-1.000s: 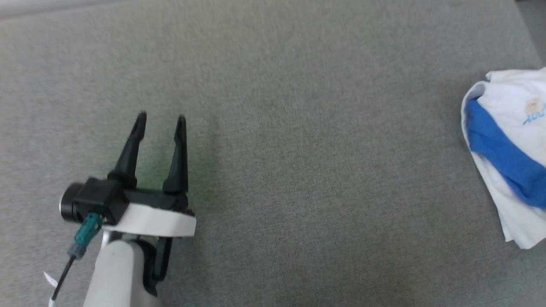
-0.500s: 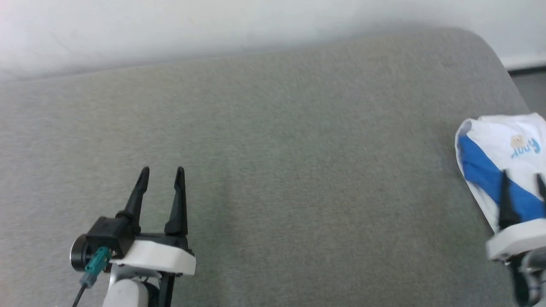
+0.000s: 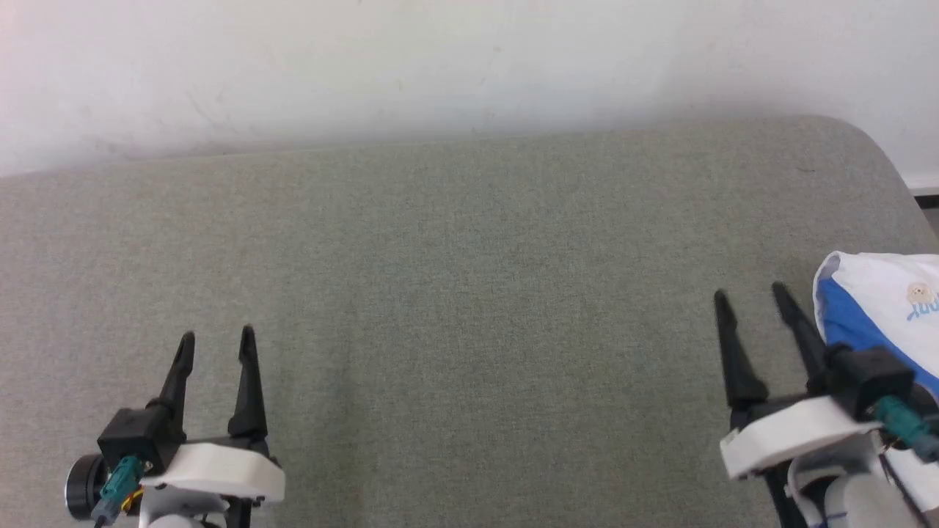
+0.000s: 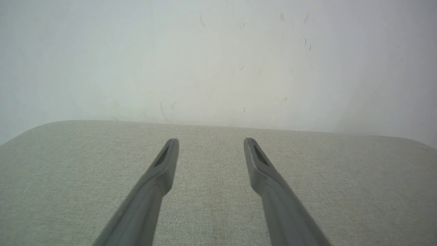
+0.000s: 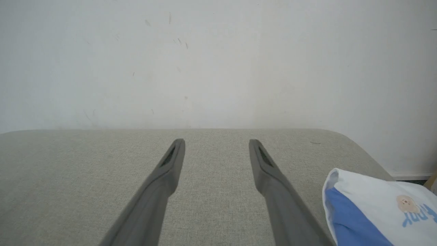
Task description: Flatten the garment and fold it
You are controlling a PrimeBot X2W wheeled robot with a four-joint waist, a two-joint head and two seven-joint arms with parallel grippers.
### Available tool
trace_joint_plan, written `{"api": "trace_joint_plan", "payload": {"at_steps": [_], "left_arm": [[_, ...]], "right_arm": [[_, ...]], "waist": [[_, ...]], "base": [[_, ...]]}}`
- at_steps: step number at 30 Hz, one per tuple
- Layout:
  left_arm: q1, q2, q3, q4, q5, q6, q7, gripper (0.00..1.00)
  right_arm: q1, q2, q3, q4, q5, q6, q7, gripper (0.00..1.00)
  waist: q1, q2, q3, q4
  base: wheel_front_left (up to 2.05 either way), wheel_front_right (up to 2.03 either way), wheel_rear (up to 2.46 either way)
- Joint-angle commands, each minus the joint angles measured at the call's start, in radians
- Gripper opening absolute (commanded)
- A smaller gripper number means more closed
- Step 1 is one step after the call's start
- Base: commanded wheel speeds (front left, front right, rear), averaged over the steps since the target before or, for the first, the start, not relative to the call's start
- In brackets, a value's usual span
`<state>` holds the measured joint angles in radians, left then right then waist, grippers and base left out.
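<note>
The garment (image 3: 884, 301) lies bunched at the right edge of the grey cushioned surface (image 3: 469, 293), white with a blue sleeve band and a small light-blue print. In the right wrist view the garment (image 5: 372, 212) sits at the lower right, beside the fingers. My right gripper (image 3: 750, 297) stands open just left of the garment, nothing between its fingers; the right gripper (image 5: 216, 140) points toward the wall. My left gripper (image 3: 217, 337) is open and empty at the lower left, far from the garment. The left gripper (image 4: 210, 140) hovers over bare fabric.
A white wall (image 3: 440, 66) rises right behind the cushioned surface. The surface's far right corner (image 3: 873, 147) is rounded, and a strip of dark floor (image 3: 926, 202) shows past it.
The head camera has tilted up, so the wall fills more of the picture. My right gripper now shows in full, left of the garment instead of over it. The garment lies as before.
</note>
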<state>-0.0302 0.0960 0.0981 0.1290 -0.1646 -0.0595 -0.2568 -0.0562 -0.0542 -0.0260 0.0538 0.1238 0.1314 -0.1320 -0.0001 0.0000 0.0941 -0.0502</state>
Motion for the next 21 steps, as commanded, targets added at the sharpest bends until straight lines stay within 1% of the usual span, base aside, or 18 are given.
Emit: {"api": "trace_joint_plan", "payload": {"at_steps": [1,3,5,10,18,19,21], "left_arm": [[0.021,0.009,0.007,0.013,0.005,0.006,-0.005,1.0],[0.033,0.013,0.012,0.019,0.002,0.001,-0.005,1.0],[0.046,0.021,0.012,0.034,-0.003,-0.009,-0.005,1.0],[0.086,0.012,-0.006,0.058,-0.012,-0.021,-0.005,1.0],[0.121,-0.003,-0.023,0.041,-0.006,-0.021,-0.005,1.0],[0.111,-0.001,-0.022,0.047,-0.009,-0.017,0.0,0.0],[0.111,-0.001,-0.022,0.048,-0.009,-0.017,0.001,0.0]], "right_arm": [[0.029,0.003,0.009,-0.011,-0.027,-0.001,0.002,1.0],[0.053,0.003,0.014,-0.024,-0.066,-0.001,0.007,1.0],[0.074,0.004,0.018,-0.037,-0.065,-0.001,0.008,1.0],[0.12,0.004,0.017,-0.052,-0.049,-0.001,0.015,1.0],[0.145,0.004,0.039,-0.08,-0.051,-0.001,0.024,1.0],[0.135,0.001,0.038,-0.075,-0.051,0.0,0.026,0.0],[0.134,0.0,0.037,-0.074,-0.051,0.0,0.026,0.0]], "waist": [[0.0001,0.0,-0.021,0.012],[0.0001,0.0,-0.028,0.015],[0.0001,0.0,-0.036,0.015],[0.0001,0.0,-0.052,0.011],[0.0001,0.0,-0.069,0.016],[0.0001,0.0,-0.068,0.015],[0.0001,0.0,-0.068,0.015]], "base": [[0.0,0.0,0.0],[0.0,0.0,0.0],[0.0,0.0,0.0],[0.0,0.0,0.0],[0.0,0.0,0.0],[0.0,0.0,0.0],[0.0,0.0,0.0]]}}
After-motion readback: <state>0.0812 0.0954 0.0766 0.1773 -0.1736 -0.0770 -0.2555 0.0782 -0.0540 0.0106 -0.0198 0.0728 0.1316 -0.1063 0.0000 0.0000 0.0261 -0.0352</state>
